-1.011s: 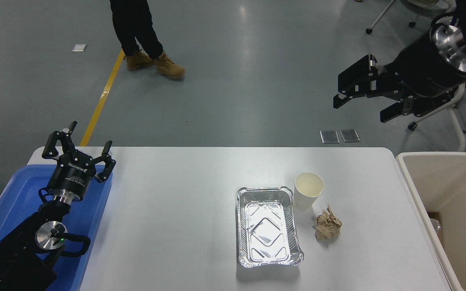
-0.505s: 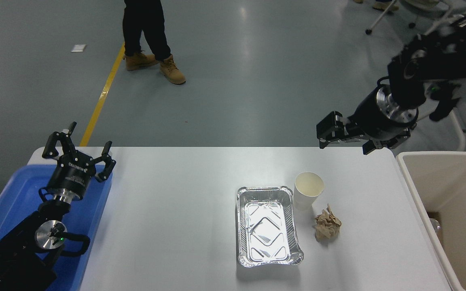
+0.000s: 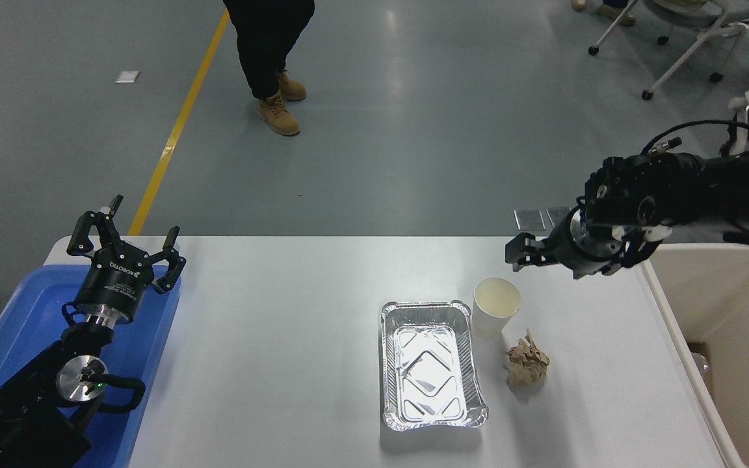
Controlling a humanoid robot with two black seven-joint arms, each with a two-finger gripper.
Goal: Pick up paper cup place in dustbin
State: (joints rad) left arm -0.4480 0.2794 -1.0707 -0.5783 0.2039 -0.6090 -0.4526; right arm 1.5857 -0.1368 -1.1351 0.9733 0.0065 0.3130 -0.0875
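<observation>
The white paper cup (image 3: 496,307) stands upright on the white table (image 3: 283,364), right of the foil tray and just above the brown paper ball. My right gripper (image 3: 547,260) comes in from the right edge, hovers well above the table's far right part, just up and right of the cup, and is open and empty. The beige dustbin (image 3: 664,305) stands against the table's right edge, right beneath my right arm. My left gripper (image 3: 126,244) is parked at the lower left, open and empty.
A rectangular foil tray (image 3: 430,364) lies left of the cup. A crumpled brown paper ball (image 3: 526,365) lies below the cup. A blue plastic tray (image 3: 17,325) sits under the left arm. A person's legs (image 3: 270,58) stand on the floor beyond the table.
My right arm has swung down and left from high at the upper right to well above the table near the cup. The person has walked to the right. The cup has not moved.
</observation>
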